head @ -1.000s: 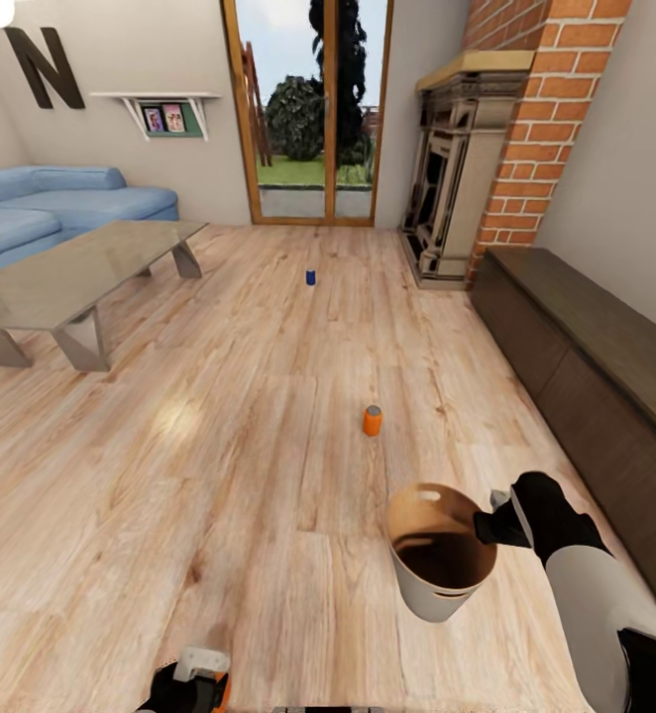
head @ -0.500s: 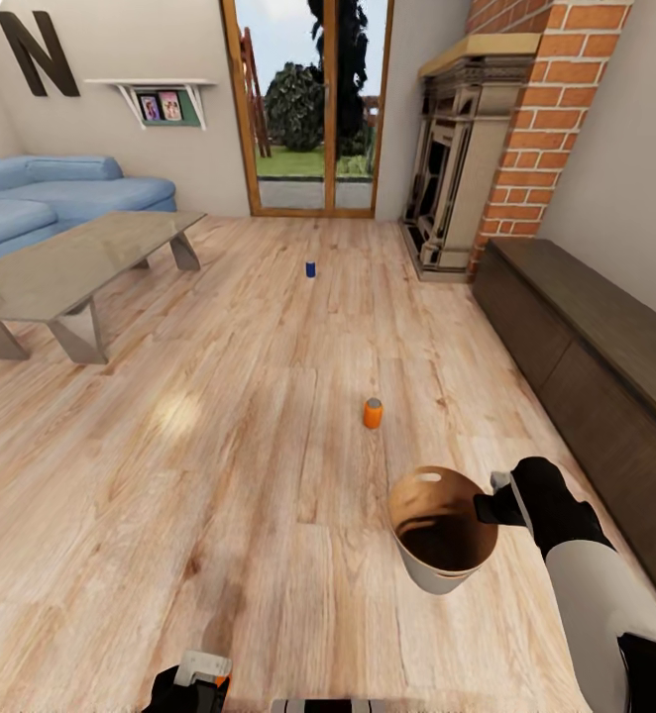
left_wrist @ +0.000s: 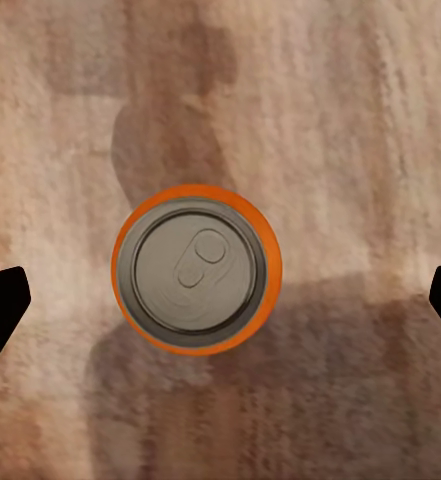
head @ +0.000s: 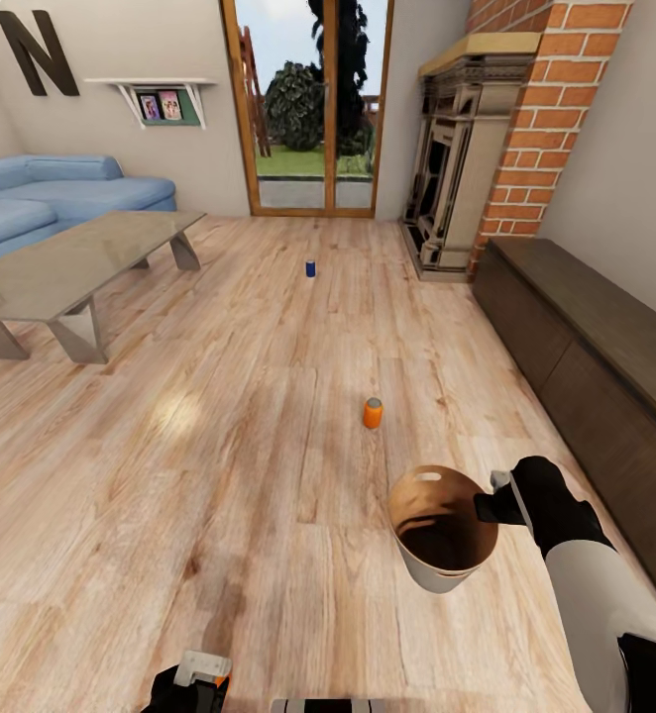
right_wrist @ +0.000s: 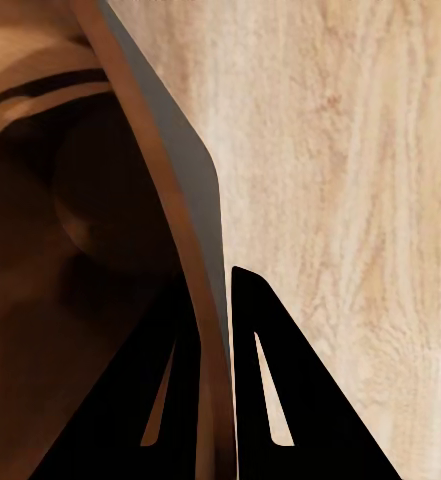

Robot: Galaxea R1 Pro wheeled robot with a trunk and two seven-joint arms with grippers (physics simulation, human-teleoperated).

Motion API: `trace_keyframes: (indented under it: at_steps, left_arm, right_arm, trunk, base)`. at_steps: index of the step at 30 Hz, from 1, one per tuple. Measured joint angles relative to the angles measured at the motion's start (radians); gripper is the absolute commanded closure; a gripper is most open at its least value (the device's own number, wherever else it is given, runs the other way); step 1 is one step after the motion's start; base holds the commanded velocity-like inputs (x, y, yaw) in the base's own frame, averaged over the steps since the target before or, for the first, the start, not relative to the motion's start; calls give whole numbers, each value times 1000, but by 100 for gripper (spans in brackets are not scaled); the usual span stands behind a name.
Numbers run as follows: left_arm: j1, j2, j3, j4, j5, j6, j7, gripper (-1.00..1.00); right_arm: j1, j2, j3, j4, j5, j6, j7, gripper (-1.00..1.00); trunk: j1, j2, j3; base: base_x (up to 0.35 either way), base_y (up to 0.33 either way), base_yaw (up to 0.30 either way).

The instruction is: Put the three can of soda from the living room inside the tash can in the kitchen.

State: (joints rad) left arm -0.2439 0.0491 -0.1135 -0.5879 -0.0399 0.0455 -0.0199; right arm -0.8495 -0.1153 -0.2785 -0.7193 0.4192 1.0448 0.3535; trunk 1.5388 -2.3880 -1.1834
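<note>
Here right hand [right_wrist: 215, 400] pinches bin rim [right_wrist: 180, 230].

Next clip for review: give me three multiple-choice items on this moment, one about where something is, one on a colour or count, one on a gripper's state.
1. Where does the blue can stand?
A. On the grey low table
B. On the wood floor towards the glass doors
C. Inside the bin

2. What colour is the can under the left gripper?
A. Orange with a silver top
B. Blue
C. Green

3. What is the right gripper doing?
A. Hanging open over the floor
B. Clamped on a can
C. Shut on the rim of the bin

Answers:
1. B, the head view shows it alone on the floor, beyond the orange can.
2. A, the left wrist view looks down on an orange rim around a silver lid.
3. C, the right wrist view shows the bin's wall pinched between both fingers.
</note>
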Motion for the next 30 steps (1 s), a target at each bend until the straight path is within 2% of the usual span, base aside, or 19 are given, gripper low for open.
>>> trace_keyframes:
  at_steps: [11,16,30]
  left_arm:
    - [0,0,0,0,0,-1,0,-100]
    - [0,0,0,0,0,-1,0,-100]
    - [0,0,0,0,-1,0,0,-100]
  right_arm:
    - [0,0,-1,-7,-1,0,0,100]
    - [2,2,-1,-84,-6,-1,0,100]
    - [4,8,0,-138,-5,-1,0,100]
  trunk:
    - [0,0,-4]
    - [0,0,-11]
    - [0,0,-33]
  base:
    - [0,0,0]
    - [0,0,0]
    - [0,0,0]
